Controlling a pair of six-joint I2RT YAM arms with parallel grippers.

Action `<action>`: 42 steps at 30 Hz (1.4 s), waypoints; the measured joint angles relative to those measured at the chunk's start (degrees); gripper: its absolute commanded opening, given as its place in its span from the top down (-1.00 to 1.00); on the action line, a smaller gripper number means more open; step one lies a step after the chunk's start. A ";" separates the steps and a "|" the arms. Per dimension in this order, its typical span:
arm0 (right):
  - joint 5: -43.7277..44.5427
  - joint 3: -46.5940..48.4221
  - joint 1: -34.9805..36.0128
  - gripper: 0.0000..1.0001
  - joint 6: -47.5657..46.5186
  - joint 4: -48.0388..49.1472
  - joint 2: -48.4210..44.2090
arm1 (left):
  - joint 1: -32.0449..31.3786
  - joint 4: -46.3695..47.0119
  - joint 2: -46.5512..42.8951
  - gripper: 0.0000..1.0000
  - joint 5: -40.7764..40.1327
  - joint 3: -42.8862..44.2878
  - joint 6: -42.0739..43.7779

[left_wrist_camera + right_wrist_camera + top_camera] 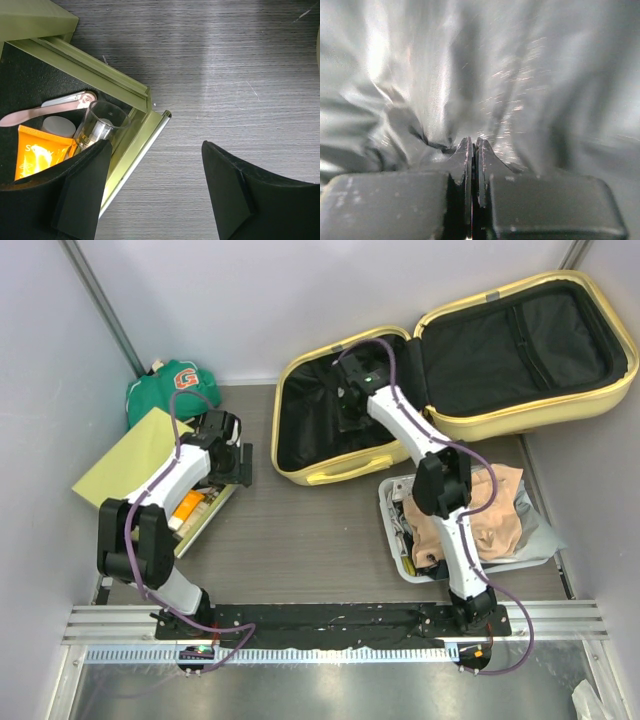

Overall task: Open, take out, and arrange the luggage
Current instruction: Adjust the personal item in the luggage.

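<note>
Pressed fully together, my right gripper (472,147) meets lining fabric (445,90) bunched just ahead; whether a fold is caught, I cannot tell. The luggage (320,475) lies open around it. Hazard: lifting could drag that fabric and shift the luggage. Meanwhile my left gripper (155,165) stands wide, empty.

luggage (500,350): on the counter (300,540)
box (130,470): left of the luggage
tray (392,505): before the luggage
right tool (473,145): in the luggage

Pale yellow luggage (520,416), black lining (510,350); yellow-green box (135,455).
</note>
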 measured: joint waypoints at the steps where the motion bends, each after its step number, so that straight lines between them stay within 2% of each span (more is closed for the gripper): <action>1: -0.59 -0.92 -1.05 0.98 1.75 1.38 -1.46 | 0.00 0.13 -0.09 -0.55 -0.02 -0.13 -0.17; 8: -4.55 -5.57 -8.07 0.98 9.60 6.25 -11.04 | 0.00 1.16 -0.66 -0.55 -0.04 -0.72 -0.63; 12: -3.89 -6.45 -7.65 0.98 10.67 6.19 -11.80 | 0.00 1.29 -1.42 -0.55 -0.17 -1.14 -0.92; 16: 2.69 -8.13 -5.33 0.97 10.64 5.01 -12.39 | 0.00 1.57 -1.84 -0.55 -0.31 -1.66 -1.03; 21: 9.75 -10.47 -2.60 0.62 9.66 4.46 -16.24 | 0.00 1.66 -1.95 -0.55 -0.70 -2.49 -1.40; 22: 10.12 -10.62 -1.90 0.47 9.62 4.42 -17.42 | 0.00 1.68 -1.97 -0.55 -0.70 -2.62 -1.46; 24: 10.62 -10.64 -0.59 0.45 9.75 4.37 -19.54 | -0.02 1.73 -1.97 -0.55 -0.70 -2.82 -1.49; 26: 11.45 -10.64 0.52 0.21 10.27 3.65 -21.73 | 0.00 1.88 -1.99 -0.55 -0.70 -2.84 -1.53; 28: 12.11 -10.62 0.85 -0.12 11.04 2.19 -23.10 | 0.00 2.14 -2.05 -0.55 -0.70 -2.93 -1.60; 31: 13.46 -10.43 0.96 -0.28 11.30 -0.59 -23.67 | 0.00 2.93 -2.32 -0.55 -0.70 -3.54 -1.68; 35: 14.12 -10.40 1.31 -0.26 8.76 -0.39 -23.67 | 0.00 4.09 -2.75 -0.55 -0.68 -4.92 -1.88; 38: 12.68 -8.66 1.70 -0.12 6.86 1.09 -22.18 | -0.02 4.22 -2.80 -0.55 -0.70 -5.07 -1.88; 39: 11.67 -7.06 1.70 -0.03 6.45 1.11 -21.00 | 0.00 4.22 -2.84 -0.55 -0.76 -5.05 -1.81; 42: 8.20 4.17 1.81 0.00 4.57 1.20 -11.61 | -0.02 4.11 -3.10 -0.55 -1.49 -4.94 -1.14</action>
